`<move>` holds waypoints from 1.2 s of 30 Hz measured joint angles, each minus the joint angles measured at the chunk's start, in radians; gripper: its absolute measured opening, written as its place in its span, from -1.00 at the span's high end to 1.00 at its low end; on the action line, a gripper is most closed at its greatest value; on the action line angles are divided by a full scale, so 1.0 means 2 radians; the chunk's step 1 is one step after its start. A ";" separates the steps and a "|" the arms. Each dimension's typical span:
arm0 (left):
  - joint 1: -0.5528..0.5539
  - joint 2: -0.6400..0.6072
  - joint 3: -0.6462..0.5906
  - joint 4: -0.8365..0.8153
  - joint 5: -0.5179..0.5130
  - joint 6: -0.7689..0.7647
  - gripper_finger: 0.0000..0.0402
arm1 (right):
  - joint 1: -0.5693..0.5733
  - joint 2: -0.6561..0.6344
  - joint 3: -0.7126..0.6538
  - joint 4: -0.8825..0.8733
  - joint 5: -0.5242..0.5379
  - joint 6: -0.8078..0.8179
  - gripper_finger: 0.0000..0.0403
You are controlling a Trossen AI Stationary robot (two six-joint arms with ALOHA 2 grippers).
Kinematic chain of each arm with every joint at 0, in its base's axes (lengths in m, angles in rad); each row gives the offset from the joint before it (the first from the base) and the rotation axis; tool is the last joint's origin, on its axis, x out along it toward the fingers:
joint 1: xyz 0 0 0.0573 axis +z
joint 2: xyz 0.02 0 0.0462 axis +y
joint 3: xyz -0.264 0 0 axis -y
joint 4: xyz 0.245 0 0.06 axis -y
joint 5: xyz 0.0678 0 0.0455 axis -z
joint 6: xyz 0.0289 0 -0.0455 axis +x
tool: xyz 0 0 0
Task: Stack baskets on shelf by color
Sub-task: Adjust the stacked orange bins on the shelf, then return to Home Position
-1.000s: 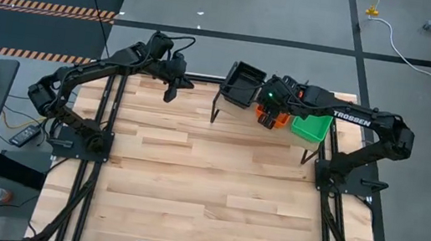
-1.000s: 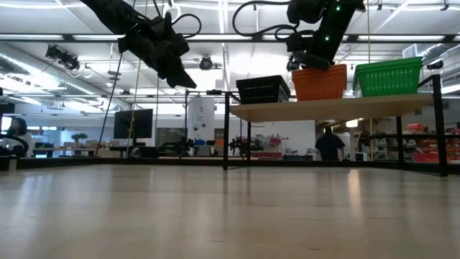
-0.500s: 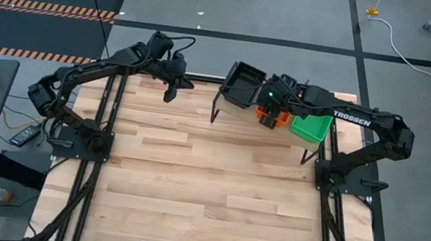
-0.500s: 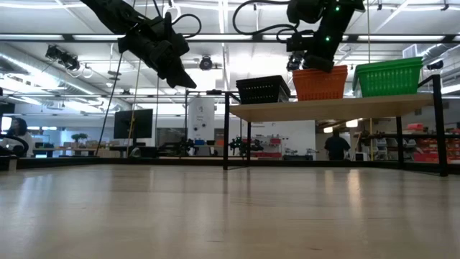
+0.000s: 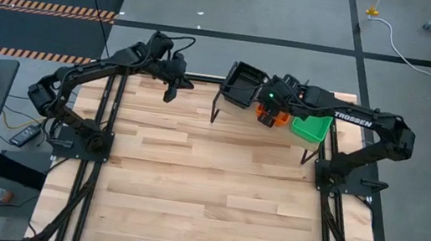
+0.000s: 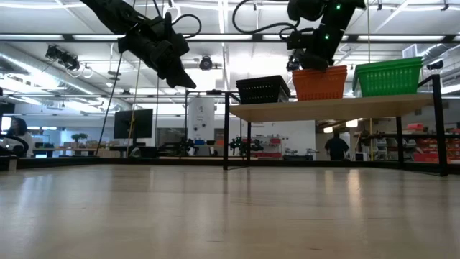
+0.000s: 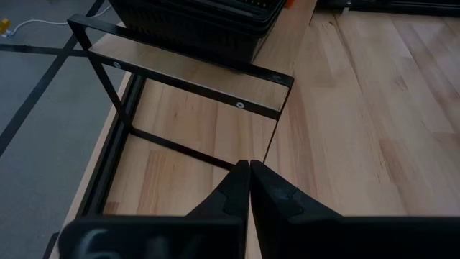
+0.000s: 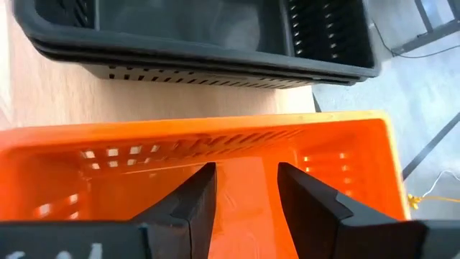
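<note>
Right tool [image 5: 268,116] hovering over orange baskets [image 5: 280,119] on shelf [image 6: 338,108].
High view: orange stack sitting between black [image 5: 243,85] and green [image 5: 311,127]. Left wrist: left tool [image 7: 249,170] idling, pinched closed, empty. Right wrist: fingers parted, gripping nothing; lifting straight up should avoid snagging rims.

Right end effector [image 5: 270,114] over orange baskets [image 5: 280,118] on the shelf [image 5: 226,105].

A slatted wooden tabletop [image 5: 206,187] sits on grey floor. A person [image 6: 335,147] stands far behind, near a white tank [image 6: 200,118]
</note>
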 joint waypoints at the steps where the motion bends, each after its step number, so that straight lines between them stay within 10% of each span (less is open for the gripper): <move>1: 0.000 0.000 0.000 0.000 0.000 0.000 0.90 | 0.001 -0.003 0.000 0.000 0.000 0.002 0.23; 10: 0.000 -0.003 0.000 0.024 0.038 -0.014 0.93 | 0.019 -0.041 0.047 -0.042 -0.006 0.057 0.23; 19: -0.015 -0.049 0.000 0.022 0.047 -0.068 0.94 | 0.053 -0.103 0.052 -0.028 -0.172 0.107 0.23; 25: -0.075 -0.102 -0.001 0.002 -0.010 -0.080 0.98 | 0.116 -0.170 -0.011 0.081 -0.182 0.107 0.23; 36: -0.104 -0.238 -0.329 0.438 -0.065 -0.291 0.99 | 0.172 -0.304 -0.254 0.358 -0.228 0.143 0.45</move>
